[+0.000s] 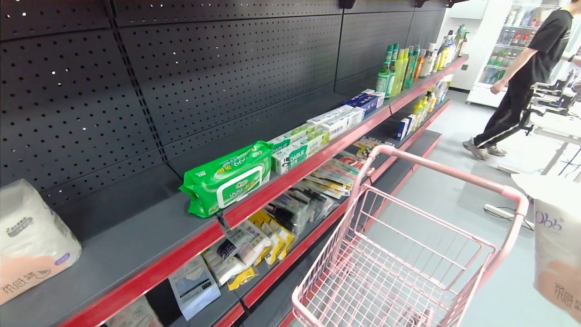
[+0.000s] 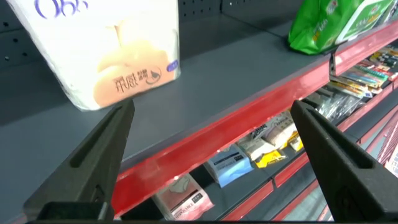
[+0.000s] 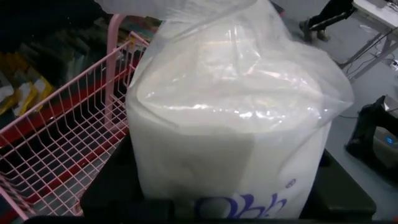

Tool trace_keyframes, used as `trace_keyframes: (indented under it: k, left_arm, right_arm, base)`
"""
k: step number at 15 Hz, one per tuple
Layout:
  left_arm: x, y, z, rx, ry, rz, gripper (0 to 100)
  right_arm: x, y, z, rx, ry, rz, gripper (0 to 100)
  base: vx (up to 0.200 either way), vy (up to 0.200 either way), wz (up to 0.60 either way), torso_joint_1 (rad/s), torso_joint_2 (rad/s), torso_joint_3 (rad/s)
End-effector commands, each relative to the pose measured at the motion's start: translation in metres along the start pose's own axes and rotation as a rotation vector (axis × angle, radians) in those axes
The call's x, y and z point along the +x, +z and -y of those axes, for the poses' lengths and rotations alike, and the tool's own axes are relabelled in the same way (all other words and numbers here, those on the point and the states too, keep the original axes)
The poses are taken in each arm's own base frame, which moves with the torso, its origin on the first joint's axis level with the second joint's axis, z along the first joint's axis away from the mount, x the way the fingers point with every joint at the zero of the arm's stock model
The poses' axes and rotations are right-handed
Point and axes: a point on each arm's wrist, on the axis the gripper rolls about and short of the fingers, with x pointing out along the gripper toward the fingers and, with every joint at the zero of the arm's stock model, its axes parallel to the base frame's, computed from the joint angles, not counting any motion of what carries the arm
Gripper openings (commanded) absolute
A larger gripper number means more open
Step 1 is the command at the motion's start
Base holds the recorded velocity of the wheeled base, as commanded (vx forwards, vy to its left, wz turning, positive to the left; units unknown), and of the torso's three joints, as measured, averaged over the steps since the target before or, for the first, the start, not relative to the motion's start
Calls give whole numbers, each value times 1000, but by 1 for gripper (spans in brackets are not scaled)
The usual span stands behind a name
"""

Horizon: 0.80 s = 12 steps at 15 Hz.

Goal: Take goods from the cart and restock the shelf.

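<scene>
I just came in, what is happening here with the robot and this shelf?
The robot is restocking. Its right jaws hold a tissue pack up beside the pink cart. Its left jaws stand open and empty in front of a second tissue pack, which lies on the grey shelf.

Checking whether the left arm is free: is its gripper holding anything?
No, the left gripper is open and empty, with the tissue pack resting on the shelf beyond it.

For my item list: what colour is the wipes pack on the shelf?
The wipes pack is bright green, white label; best in head view.
</scene>
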Motion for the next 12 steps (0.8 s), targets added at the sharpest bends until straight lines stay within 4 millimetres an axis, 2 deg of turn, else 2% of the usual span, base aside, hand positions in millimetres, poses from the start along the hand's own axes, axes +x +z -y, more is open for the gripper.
trace_keyframes:
  k: [1, 12]
  left_arm:
    - [0, 0, 0, 0, 1, -1, 100]
    - [0, 0, 0, 0, 1, -1, 100]
  right_arm:
    - [4, 1, -1, -5, 9, -15, 0]
    - [15, 5, -3, -12, 40, -47, 0]
  base:
    - [0, 0, 0, 163, -359, -198]
    - [0, 0, 0, 159, -349, -192]
